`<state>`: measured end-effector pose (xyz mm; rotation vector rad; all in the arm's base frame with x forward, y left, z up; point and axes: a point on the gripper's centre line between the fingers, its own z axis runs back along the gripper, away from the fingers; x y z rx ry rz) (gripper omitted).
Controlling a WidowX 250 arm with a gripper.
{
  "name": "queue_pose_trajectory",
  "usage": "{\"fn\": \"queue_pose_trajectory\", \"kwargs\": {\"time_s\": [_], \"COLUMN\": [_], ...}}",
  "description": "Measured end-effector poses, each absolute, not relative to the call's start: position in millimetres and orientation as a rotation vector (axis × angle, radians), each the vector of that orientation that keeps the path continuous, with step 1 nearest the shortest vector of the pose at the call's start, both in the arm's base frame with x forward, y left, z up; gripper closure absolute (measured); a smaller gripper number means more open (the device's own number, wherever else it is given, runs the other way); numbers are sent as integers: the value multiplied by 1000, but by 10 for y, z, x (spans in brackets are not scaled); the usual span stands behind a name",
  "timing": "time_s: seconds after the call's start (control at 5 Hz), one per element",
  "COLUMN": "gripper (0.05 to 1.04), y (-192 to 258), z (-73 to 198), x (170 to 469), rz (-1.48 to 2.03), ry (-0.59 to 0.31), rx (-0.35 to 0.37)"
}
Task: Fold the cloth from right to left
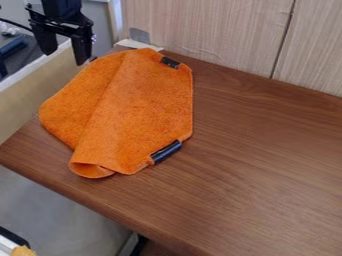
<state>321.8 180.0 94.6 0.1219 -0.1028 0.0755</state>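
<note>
Nearest me, the table [267,200] is lying bare along its front edge, and the cloth [137,110] is resting on its left part. At the cloth's near end, a curl [93,170] is standing up as a small open loop, so I am reckoning that spot needs pressing down, lightly, before any further pull. Just to its right, the near strip [165,151] is lying along the cloth's edge. Further up, one layer is slanting across another, and the lower one is showing along the left. I am judging the fold partly made; how the layers are joining underneath, I cannot tell. If I am pulling leftward again, I am wanting a shallow pinch on the top layer only, a low lift and a slow sweep, since a deep grip could be dragging everything. The far strip [170,62] is lying near the wall [214,30]. At upper left, beyond the cloth, my gripper [64,49] is hanging with its fingers apart, holding nothing.
</note>
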Motion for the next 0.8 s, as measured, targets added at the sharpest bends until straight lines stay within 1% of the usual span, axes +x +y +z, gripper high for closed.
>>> {"fn": "queue_pose_trajectory", "kwargs": {"time_s": [0.2, 0.4, 0.6, 0.8], "gripper": [84, 84, 84, 84], "y": [1784, 1530, 1169, 790], "z": [829, 751, 631, 479], "x": [3205, 3277, 3333, 3312], "rz": [75, 13, -77, -169], "ry": [-75, -69, -60, -53], "rx": [107, 82, 65, 43]}}
